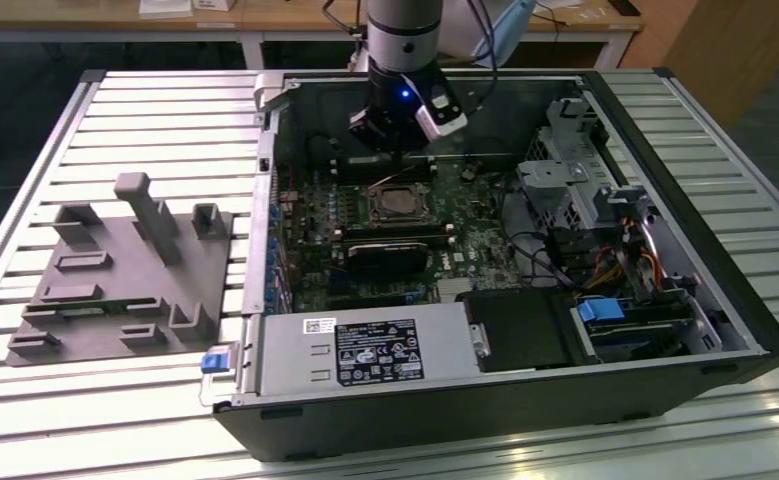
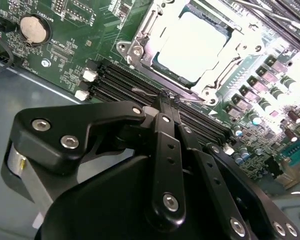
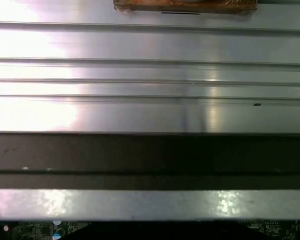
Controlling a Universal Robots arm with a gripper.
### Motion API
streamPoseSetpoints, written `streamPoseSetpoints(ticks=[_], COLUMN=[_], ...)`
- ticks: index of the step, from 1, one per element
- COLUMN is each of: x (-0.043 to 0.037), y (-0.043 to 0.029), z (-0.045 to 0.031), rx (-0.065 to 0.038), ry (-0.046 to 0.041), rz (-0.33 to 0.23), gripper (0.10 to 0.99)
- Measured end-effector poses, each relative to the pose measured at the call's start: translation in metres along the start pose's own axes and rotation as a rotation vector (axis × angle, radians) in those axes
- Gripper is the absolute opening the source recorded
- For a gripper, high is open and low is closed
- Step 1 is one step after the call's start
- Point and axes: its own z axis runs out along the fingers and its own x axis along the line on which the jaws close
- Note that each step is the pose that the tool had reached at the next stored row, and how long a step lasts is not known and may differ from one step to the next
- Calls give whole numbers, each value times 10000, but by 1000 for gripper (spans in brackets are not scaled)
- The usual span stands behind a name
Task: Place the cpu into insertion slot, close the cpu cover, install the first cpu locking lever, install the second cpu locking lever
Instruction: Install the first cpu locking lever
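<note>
Black claw (image 2: pixel 166 96), fingers pressed together, hung with its tips over the memory slots (image 2: pixel 115 82), just short of the cpu cover (image 2: pixel 216 82), which lay flat around the cpu (image 2: pixel 192 45) straight beyond on the motherboard (image 2: pixel 65 50).

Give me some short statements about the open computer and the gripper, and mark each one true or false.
1. The cpu sits in the insertion slot. True.
2. The cpu cover stands upright, away from the cpu. False: it lies flat, framing the cpu's top.
3. The gripper hovers over the grey fixture tray. False: it is inside the computer case, at the edge of the insertion slot beside the memory slots.
4. A round coin battery sits on the green motherboard. True.
5. The grey fixture tray lies inside the computer case. False: it lies on the slatted table, at the exterior view's left of the case.
</note>
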Motion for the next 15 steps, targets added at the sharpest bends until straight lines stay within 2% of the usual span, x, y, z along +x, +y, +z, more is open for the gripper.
streamPoseSetpoints(ticks=[15], x=[-129], y=[2], z=[111], rx=[0], ry=[2], rz=[0], gripper=[106])
